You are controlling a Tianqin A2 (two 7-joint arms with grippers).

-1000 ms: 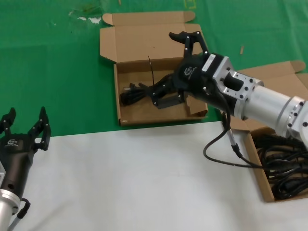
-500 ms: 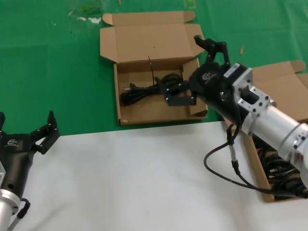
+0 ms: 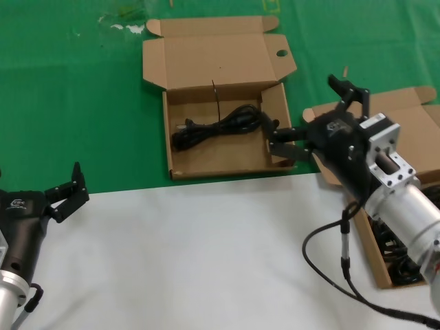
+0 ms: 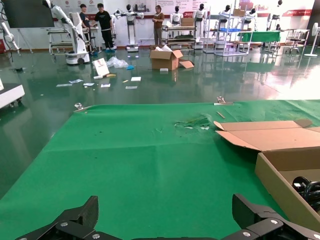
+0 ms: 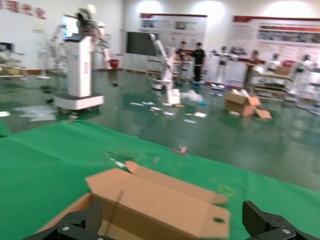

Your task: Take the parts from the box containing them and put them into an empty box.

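The box with round holes (image 3: 216,65) lies open at the middle back with one coiled black cord (image 3: 218,127) lying in it. The plain-lidded box (image 3: 368,245) is at the right; several black cords (image 3: 402,269) in it are partly hidden by my right arm. My right gripper (image 3: 301,108) is open and empty, well above the gap between the two boxes. In the right wrist view the gripper (image 5: 172,215) faces the holed box's lid (image 5: 165,200). My left gripper (image 3: 38,182) is open and empty at the near left; it also shows in the left wrist view (image 4: 165,210).
A green cloth (image 3: 75,103) covers the far half of the table and a white surface (image 3: 185,254) the near half. My right arm's own black cable (image 3: 330,268) loops over the white surface. The left wrist view shows the holed box (image 4: 280,147) off to one side.
My right gripper has drawn back to the right, from above the holed box, leaving the cord lying there. My left gripper has opened wider.
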